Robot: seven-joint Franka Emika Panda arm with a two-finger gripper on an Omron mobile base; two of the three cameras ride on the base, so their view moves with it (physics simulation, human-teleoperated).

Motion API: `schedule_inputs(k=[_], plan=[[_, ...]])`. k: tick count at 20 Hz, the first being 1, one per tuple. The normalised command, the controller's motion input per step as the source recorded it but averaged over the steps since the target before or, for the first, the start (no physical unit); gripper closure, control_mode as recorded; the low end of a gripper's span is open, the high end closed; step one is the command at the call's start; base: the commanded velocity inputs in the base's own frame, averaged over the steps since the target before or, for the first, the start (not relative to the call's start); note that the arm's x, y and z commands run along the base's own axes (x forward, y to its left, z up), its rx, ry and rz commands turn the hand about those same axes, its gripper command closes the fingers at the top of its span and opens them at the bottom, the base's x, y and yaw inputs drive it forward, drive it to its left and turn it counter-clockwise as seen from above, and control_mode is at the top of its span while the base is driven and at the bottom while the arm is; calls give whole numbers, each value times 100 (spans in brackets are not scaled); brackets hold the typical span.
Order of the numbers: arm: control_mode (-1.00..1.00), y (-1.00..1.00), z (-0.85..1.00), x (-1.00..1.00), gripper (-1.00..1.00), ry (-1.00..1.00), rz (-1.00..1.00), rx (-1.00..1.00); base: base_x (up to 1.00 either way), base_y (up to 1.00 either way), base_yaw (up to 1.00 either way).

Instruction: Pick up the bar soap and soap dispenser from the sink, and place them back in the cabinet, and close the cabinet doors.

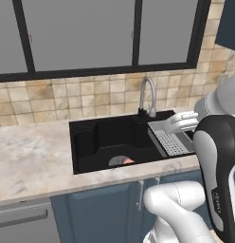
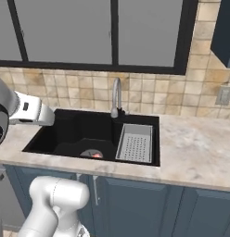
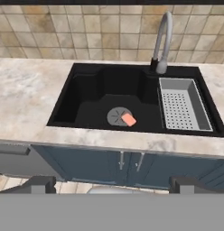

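The black sink (image 3: 86, 85) lies below and ahead of my gripper (image 3: 114, 187), which hangs well above the counter's front edge. Its jaws are open with nothing between them. The salmon bar soap (image 3: 128, 119) lies flat on the basin floor, overlapping the right edge of the round grey drain (image 3: 117, 115). From the base, the bar soap (image 1: 129, 161) (image 2: 96, 156) peeks over the sink's front rim. The soap dispenser is out of view. A dark blue corner of the cabinet (image 2: 223, 32) shows at the upper right; its doors are out of view.
A grey perforated tray (image 3: 184, 106) fills the sink's right side, behind it the curved silver faucet (image 3: 162, 40). Marble counter (image 3: 28, 90) stretches to both sides. Small blue doors (image 3: 86, 164) sit under the sink. Black-framed window panes (image 1: 81, 33) run above the tiled wall.
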Motion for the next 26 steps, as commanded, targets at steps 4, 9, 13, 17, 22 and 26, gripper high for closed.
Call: schedule_inputs(k=[4, 9, 13, 17, 22, 26], plan=[[100, 0, 0, 0, -100, 0, 0, 0, 50, 14, 0], [100, 0, 0, 0, -100, 0, 0, 0, 45, 0, 0], [100, 0, 0, 0, -100, 0, 0, 0, 38, 0, 0], [100, 0, 0, 0, -100, 0, 0, 0, 36, 0, 0], [100, 0, 0, 0, -100, 0, 0, 0, 42, 0, 0], [-100, 0, 0, 9, -100, 1, 0, 0, 25, 0, 0]])
